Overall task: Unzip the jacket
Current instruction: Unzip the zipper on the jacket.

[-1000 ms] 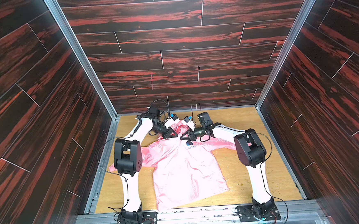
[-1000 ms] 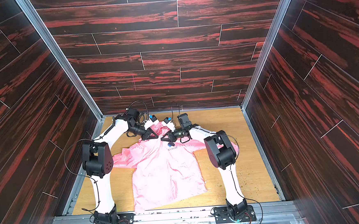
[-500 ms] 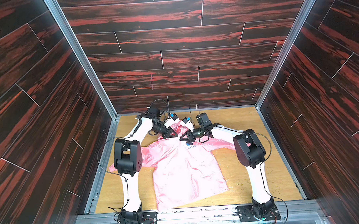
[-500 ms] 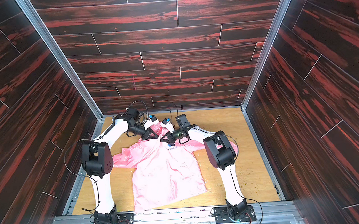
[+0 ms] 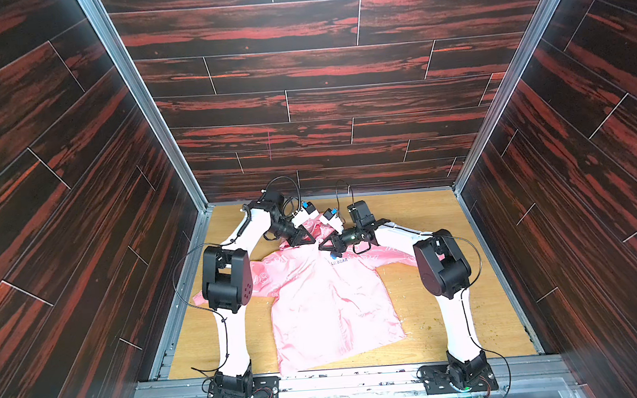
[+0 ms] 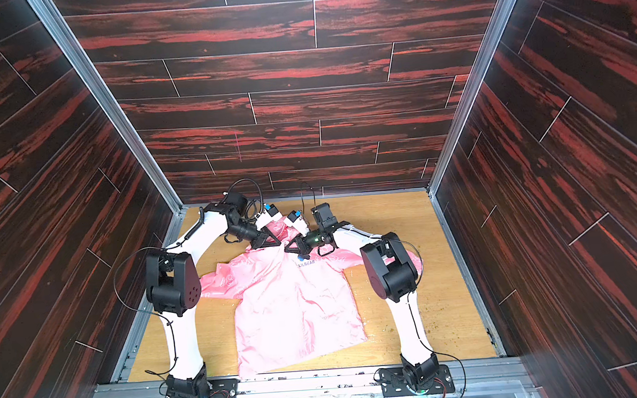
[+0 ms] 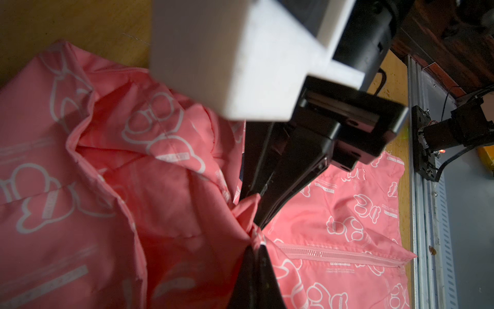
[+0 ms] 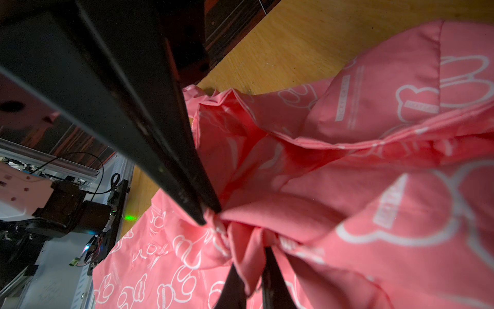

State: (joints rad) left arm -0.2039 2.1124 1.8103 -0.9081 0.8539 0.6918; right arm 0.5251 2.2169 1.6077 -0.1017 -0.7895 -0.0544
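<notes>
Jacket (image 5: 327,305) lies flat and front up on the wood tabletop (image 5: 422,315), hem nearest the arm bases, zipper (image 7: 334,255) closed. At the collar the left gripper (image 7: 254,256) is clamped tight on neckline fabric. The right gripper (image 8: 250,260) is narrow, pinching a pink fold beside it, with no pull tab visible. Best: left anchors the collar, right confirms the pull, then drags straight toward the hem. Hood (image 5: 319,226) is bunched farthest.

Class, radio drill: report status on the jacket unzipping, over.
Left gripper shut on jacket at the neck. Right gripper shut on it alongside. Zip closed. Nothing in the way.
</notes>
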